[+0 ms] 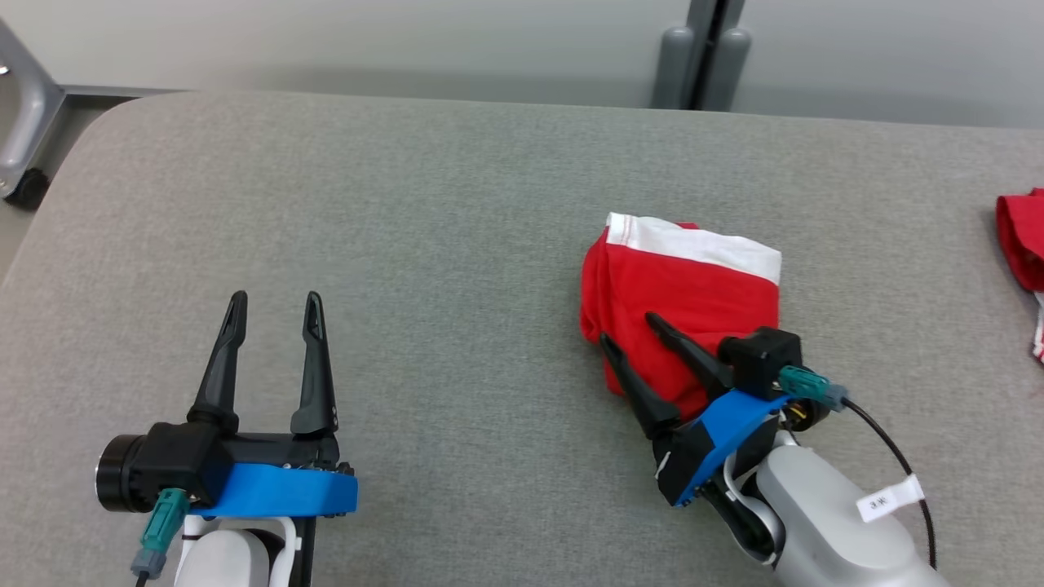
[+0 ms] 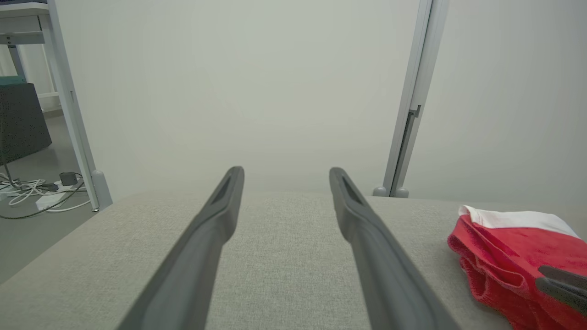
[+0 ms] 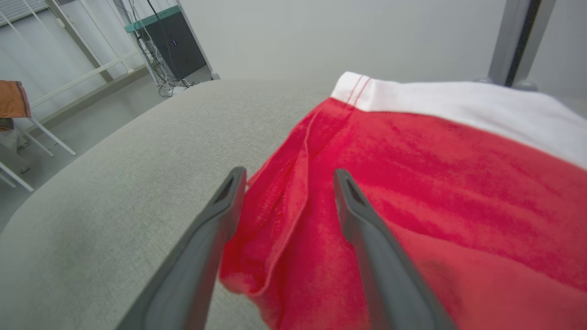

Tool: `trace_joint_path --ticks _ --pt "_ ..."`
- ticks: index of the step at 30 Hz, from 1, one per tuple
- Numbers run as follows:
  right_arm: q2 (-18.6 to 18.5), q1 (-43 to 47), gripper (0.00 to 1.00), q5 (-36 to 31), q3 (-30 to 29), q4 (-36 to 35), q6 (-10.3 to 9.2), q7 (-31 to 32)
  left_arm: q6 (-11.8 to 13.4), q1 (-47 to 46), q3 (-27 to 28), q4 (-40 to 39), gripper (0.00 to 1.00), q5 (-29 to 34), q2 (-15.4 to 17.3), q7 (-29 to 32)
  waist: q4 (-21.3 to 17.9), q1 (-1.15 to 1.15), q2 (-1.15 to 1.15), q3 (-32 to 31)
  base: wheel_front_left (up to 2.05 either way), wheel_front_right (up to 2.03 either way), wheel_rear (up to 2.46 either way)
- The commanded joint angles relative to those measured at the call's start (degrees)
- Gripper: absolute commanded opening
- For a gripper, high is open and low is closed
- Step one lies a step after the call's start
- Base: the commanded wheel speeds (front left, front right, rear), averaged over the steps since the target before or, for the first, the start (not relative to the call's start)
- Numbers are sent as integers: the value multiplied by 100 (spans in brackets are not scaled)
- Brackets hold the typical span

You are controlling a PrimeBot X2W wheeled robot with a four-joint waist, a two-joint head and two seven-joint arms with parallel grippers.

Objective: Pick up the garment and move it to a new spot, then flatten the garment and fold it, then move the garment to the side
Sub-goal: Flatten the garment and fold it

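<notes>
Counter with a soft grey cloth top (image 1: pixel 457 204) fills most of the head view, and its far left corner is round. Behind it is a plain pale wall (image 1: pixel 326 41). A grey post (image 1: pixel 705 53) stands up against that wall.

On the counter, a bit to the right of the middle, lies the red cloth garment (image 1: pixel 685 302). It is folded into a thick, lumpy bundle. A white band (image 1: pixel 693 243) runs along its far edge, and the red folds bunch up on its left side. The bundle rests on the counter top.

The right claw (image 1: pixel 629 326) is at the near left corner of the garment. Its two long dark fingers are spread wide. In the right wrist view, one finger is by the bunched left edge and the other is over the red cloth. This claw is open and has no hold on the garment. I cannot tell if the fingertips touch the cloth.

The left claw (image 1: pixel 275 300) is well apart from the garment, over bare counter at the near left. Its fingers are spread wide too and point to the far edge. It holds nothing.

A small piece of red cloth (image 1: pixel 1024 240) peeks in at the right edge of the counter, well apart from the garment.
</notes>
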Motion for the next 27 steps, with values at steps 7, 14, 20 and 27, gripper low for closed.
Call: trace_joint_path --ticks 7,14,20,27 --pt "-297 479 100 -519 -657 -757 4 -189 -50 -73 -34 125 100 114 -10 -25 -513 0 0 -224 0 0 0" --pt "-266 1127 100 -1135 -1775 -1624 4 -192 -66 -42 20 299 100 196 41 -24 -926 0 0 -395 0 0 0" --pt "-108 1695 100 -1533 -2600 -2197 4 -192 7 -9 88 471 100 315 101 -24 -1116 0 0 -490 0 0 0" --pt "75 2203 100 -1855 -3161 -2648 4 -193 154 111 142 588 100 412 148 -25 -1166 0 0 -567 0 0 0"
